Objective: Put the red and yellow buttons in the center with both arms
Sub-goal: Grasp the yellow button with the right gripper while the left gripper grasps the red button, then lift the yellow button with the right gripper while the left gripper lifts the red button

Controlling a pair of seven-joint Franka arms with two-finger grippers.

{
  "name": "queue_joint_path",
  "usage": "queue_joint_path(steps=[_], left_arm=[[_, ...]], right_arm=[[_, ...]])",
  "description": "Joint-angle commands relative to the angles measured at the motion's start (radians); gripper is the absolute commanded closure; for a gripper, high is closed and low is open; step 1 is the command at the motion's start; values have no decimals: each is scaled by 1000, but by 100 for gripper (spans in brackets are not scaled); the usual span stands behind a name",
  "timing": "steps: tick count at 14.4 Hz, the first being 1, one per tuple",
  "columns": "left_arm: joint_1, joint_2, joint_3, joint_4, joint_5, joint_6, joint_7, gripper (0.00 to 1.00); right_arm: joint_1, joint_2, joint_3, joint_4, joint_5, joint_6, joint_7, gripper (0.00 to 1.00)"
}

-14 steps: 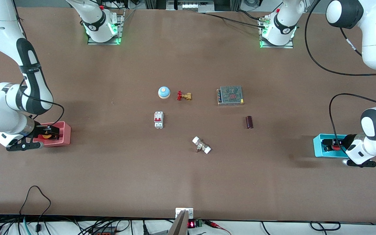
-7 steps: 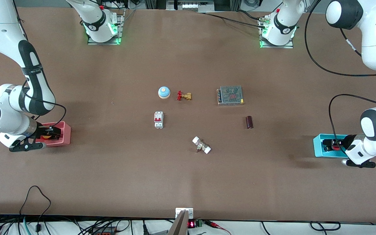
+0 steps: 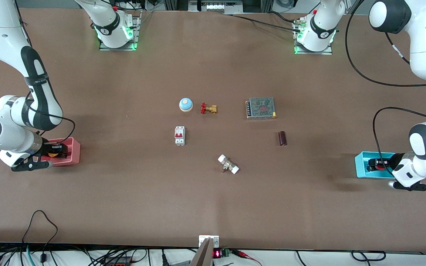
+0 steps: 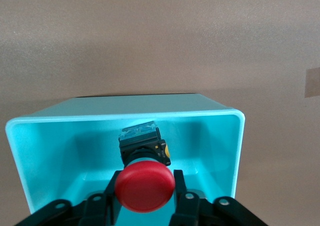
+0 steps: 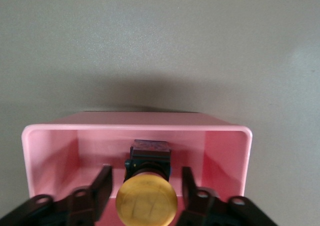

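Left gripper (image 4: 145,206): it is down inside the cyan bin (image 4: 227,117) at the left arm's end of the table. Its two fingers stand close to the sides of the red button (image 4: 145,185) but are still closing, so it does not grip the button yet.
Right gripper (image 5: 146,193): it is down inside the pink bin (image 5: 137,127) at the right arm's end of the table. Its fingers stand on both sides of the yellow button (image 5: 146,202) with small gaps, so it is not squeezing yet.
Red button: it is in the cyan bin, cap toward the wrist camera, black body pointing to the bin's wall.
Yellow button: it is in the pink bin, lying the same way.
Center (image 3: 205,129): the brown middle of the table is well apart from both bins. No button is there yet.
Other things: a blue bell (image 3: 185,104), a red-handled valve (image 3: 208,108), a white breaker (image 3: 179,135), a metal grid box (image 3: 260,108), a dark cylinder (image 3: 282,138) and a white-ended fitting (image 3: 228,164) lie around the middle.
Step now: I think both arms are at the picking-up part.
Next move: both grippers need to close. Then both should lift straight up, clear the bin walls, and carry the buttons to a bare spot between the other things.
Change from a second ago: the right arm's gripper has gone a little deeper into the pink bin. The left arm has hardly moved.
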Motion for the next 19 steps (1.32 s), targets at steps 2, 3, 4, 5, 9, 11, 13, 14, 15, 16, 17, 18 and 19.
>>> queue_joint_path(steps=[2, 3, 4, 5, 9, 11, 13, 14, 15, 16, 17, 18, 19], left_arm=[[1, 24, -2, 41, 9, -6, 13, 65], [1, 22, -2, 41, 9, -6, 13, 68], [-1, 19, -2, 40, 9, -6, 13, 70], [1, 13, -2, 37, 9, -6, 13, 70], [4, -56, -6, 14, 12, -6, 11, 70], [4, -136, -8, -44, 12, -8, 11, 72], [-11, -226, -9, -122, 11, -9, 7, 72], [-20, -269, -9, -155, 12, -15, 4, 72], [-30, -312, -9, -190, 11, -29, -1, 72], [-43, -347, -9, -219, 11, -57, -16, 72], [-60, -370, -9, -241, 11, -95, -44, 73], [-86, -395, -11, -265, 11, -141, -88, 73], [-115, -413, -11, -287, 9, -184, -137, 74]], right_arm=[[-22, -4, 26, -13, -16, 17, -14, 66], [-22, -4, 27, -13, -16, 17, -14, 71], [-22, -4, 27, -13, -15, 15, -14, 76], [-22, -6, 29, -13, -15, 14, -14, 79], [-21, -90, 41, -5, -15, -72, -48, 81], [-21, -183, 58, 1, -1, -210, -48, 81], [-11, -257, 113, 12, 11, -322, 5, 81], [-8, -275, 147, 10, 11, -360, 84, 81], [-2, -280, 196, 9, 8, -393, 173, 81], [16, -276, 225, -3, 8, -388, 250, 81], [51, -265, 233, -26, 7, -358, 331, 81], [90, -253, 233, -52, 5, -303, 391, 81], [122, -239, 233, -92, 3, -234, 441, 81]])
